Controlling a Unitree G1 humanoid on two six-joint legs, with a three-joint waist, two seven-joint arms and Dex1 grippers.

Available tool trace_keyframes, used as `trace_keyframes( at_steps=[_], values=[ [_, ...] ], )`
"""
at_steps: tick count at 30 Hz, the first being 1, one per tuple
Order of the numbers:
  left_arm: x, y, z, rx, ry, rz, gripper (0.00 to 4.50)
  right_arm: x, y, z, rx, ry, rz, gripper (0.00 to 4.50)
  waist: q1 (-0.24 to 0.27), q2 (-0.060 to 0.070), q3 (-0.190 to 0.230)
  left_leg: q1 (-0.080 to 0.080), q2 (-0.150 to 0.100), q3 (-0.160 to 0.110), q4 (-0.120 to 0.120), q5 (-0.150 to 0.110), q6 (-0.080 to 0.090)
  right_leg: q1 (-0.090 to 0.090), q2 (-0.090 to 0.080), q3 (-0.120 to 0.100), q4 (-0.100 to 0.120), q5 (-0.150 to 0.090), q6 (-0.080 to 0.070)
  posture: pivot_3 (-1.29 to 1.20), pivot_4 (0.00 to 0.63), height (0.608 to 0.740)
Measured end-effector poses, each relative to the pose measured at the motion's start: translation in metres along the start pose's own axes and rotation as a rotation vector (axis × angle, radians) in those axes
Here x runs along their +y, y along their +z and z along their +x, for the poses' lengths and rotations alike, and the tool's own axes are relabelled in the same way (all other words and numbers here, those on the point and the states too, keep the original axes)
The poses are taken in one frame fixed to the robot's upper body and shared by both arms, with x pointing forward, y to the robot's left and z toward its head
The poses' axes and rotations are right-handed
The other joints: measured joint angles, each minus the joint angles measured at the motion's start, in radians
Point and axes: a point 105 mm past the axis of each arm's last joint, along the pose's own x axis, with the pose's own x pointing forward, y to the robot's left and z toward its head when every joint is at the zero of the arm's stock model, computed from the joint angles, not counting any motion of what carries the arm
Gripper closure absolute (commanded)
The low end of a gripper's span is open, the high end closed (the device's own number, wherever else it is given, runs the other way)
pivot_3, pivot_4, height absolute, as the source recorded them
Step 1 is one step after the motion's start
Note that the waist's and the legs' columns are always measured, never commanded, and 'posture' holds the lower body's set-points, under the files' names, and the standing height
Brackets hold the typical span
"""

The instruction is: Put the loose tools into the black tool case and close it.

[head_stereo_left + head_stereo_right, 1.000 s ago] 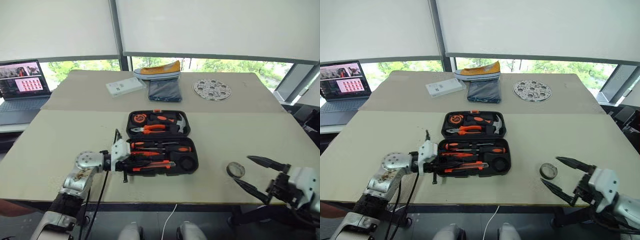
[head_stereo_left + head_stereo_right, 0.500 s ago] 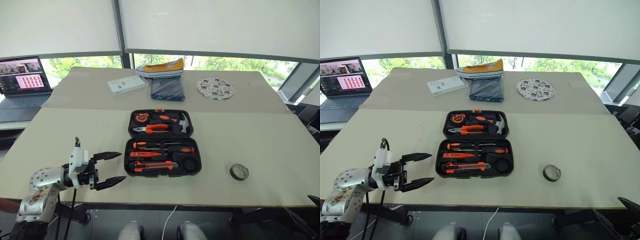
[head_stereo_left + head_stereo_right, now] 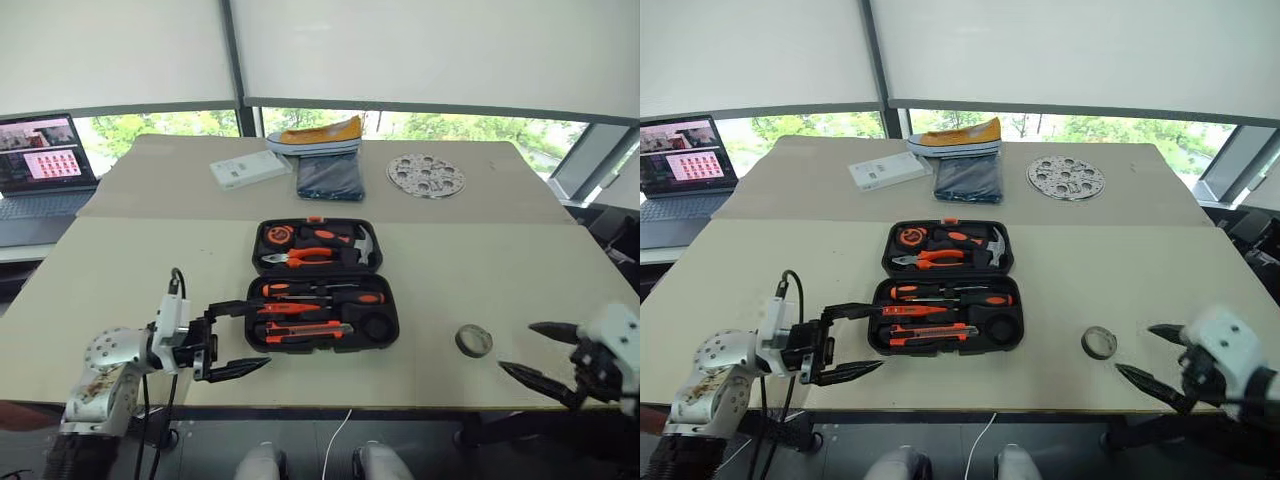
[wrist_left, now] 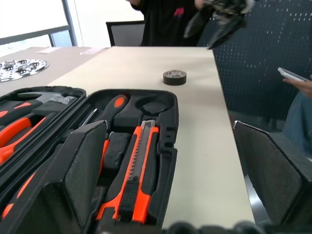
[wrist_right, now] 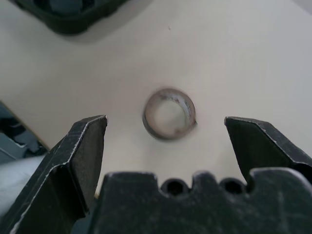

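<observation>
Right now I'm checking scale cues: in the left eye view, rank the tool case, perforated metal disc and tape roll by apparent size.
1. black tool case
2. perforated metal disc, though farther away
3. tape roll

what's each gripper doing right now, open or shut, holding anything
left gripper: open, holding nothing, beside the black tool case.
right gripper: open, holding nothing, near the tape roll.
</observation>
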Motion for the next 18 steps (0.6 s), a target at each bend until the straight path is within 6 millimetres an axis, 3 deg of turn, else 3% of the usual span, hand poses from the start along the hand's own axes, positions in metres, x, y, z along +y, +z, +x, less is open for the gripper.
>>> trace_keyframes(
  at_steps=[3, 9, 18],
  values=[
    [-0.002, -0.001, 0.005, -0.005, -0.007, 0.013, 0.03, 0.014, -0.004, 0.013, 0.053, 0.075, 0.026, 0.00, 0.006, 0.000, 0.000, -0.003, -0.001, 0.000, 0.000, -0.001, 0.002, -0.001, -0.002, -0.003, -0.003, 0.002, 0.002, 0.00, 0.150, 0.740],
    [-0.004, 0.000, 0.014, 0.006, -0.057, 0.057, 0.03, -0.004, -0.023, 0.025, 0.162, 0.020, 0.014, 0.00, 0.002, -0.002, 0.001, -0.004, -0.004, 0.000, 0.000, -0.003, 0.004, 0.000, -0.003, -0.001, -0.004, 0.003, 0.003, 0.00, 0.150, 0.740],
    [-0.003, 0.004, 0.018, 0.015, -0.101, 0.084, 0.03, -0.004, -0.039, 0.046, 0.182, 0.079, -0.012, 0.00, -0.003, -0.002, 0.001, -0.002, -0.003, 0.001, 0.001, -0.002, 0.004, 0.000, -0.002, -0.001, -0.002, 0.002, 0.005, 0.00, 0.150, 0.740]
  ],
)
